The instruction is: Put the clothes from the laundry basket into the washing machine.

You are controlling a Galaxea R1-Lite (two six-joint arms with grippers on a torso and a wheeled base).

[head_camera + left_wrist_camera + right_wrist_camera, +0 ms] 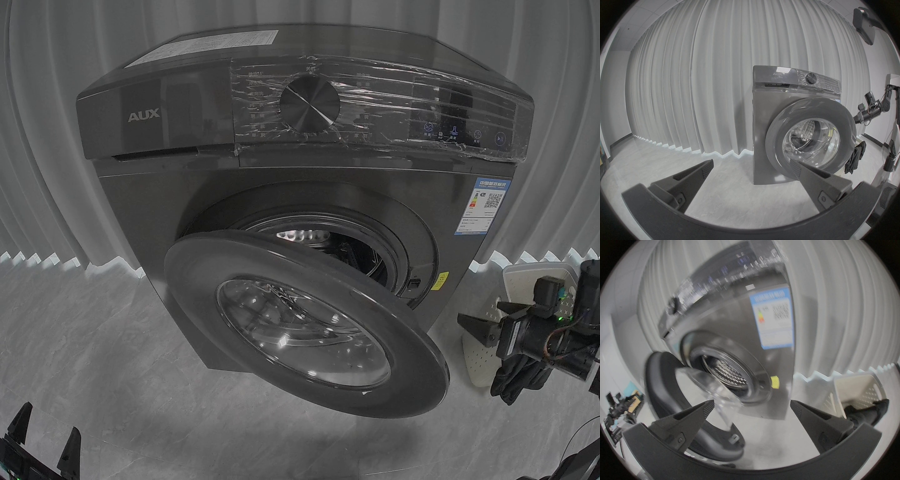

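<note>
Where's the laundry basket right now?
Head view, right side: the white laundry basket sits on the floor right of the washing machine, dark clothes draped over its rim.

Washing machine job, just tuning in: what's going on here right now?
The washing machine stands with its door swung wide open. On the floor to its right is the white laundry basket, with a dark garment hanging over its rim. The right tool hovers open and empty near the basket, above that garment. The left tool is also open and empty, low on the left, away from the machine. Nothing is being carried at the moment.
</note>
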